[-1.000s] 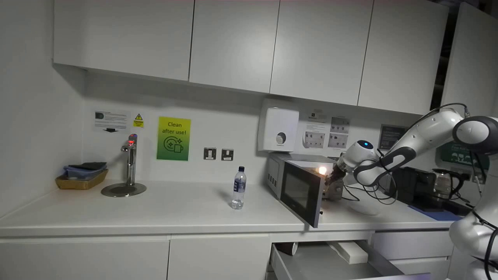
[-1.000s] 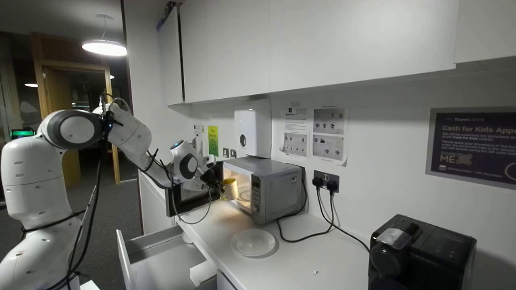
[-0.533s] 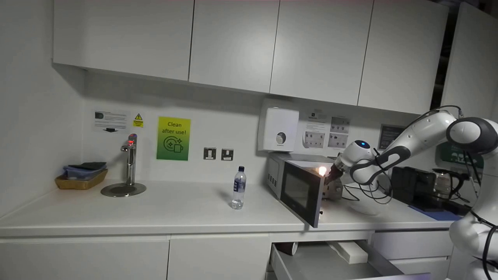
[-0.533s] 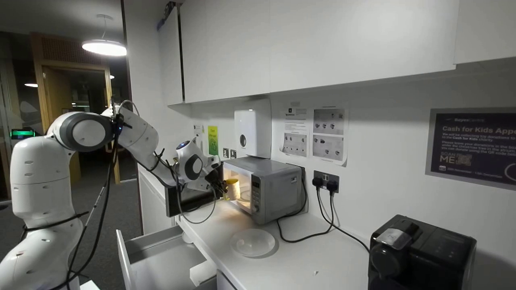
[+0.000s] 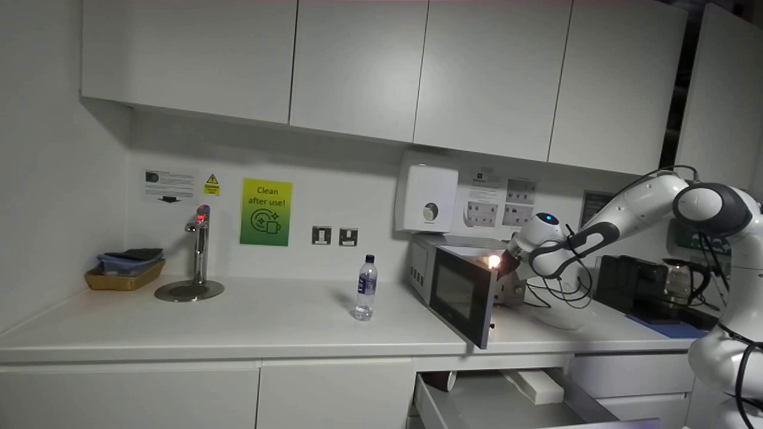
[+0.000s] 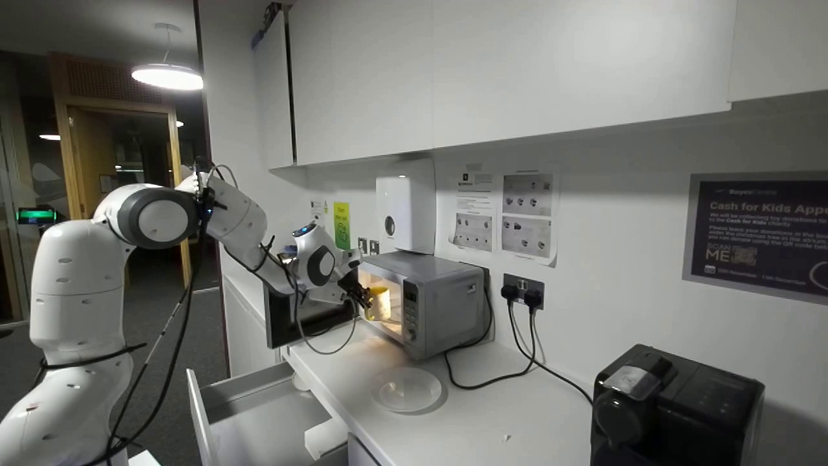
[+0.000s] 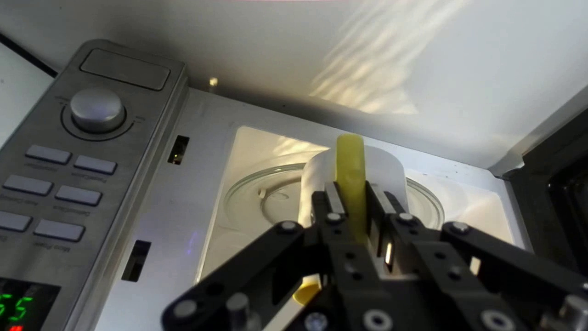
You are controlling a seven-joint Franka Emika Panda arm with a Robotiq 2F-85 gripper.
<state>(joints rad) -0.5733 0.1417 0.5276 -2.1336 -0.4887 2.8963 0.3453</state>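
Wrist view: the claw (image 7: 353,195) is narrowed, pinching the yellow handle (image 7: 350,158) of a mug (image 7: 386,170) from both sides.
Mug: white outside, yellow within, close to upright; in an exterior view it is at the mouth of the microwave (image 6: 449,304), which is lit from within. Whether it is wholly inside I cannot tell.
Turntable (image 7: 245,197): clear glass, behind the mug as the wrist camera looks.
Control panel (image 7: 80,178): silver, with a round knob (image 7: 97,110), pale buttons (image 7: 78,195) and a display (image 7: 41,299) of green digits cut off at the view's edge.
Microwave door (image 5: 458,292): swung wide, reaching over the bench (image 5: 268,313) and hiding part of the claw in an exterior view.
Dish (image 6: 424,398): pale, round and flat on the bench, near the microwave, apart from the claw.
Bottle (image 5: 365,298): clear, dark-capped, upright on the bench, across the door from the claw.
Drawer (image 6: 262,417): pulled out under the bench, a white box (image 6: 325,438) inside it.
Coffee machine (image 6: 679,408): black, on the bench, well apart from the mug.
Towel dispenser (image 6: 404,213): white, mounted above the microwave.
Tap (image 5: 201,253): chrome, on the bench, well apart from the microwave, near a tan basket (image 5: 122,282).
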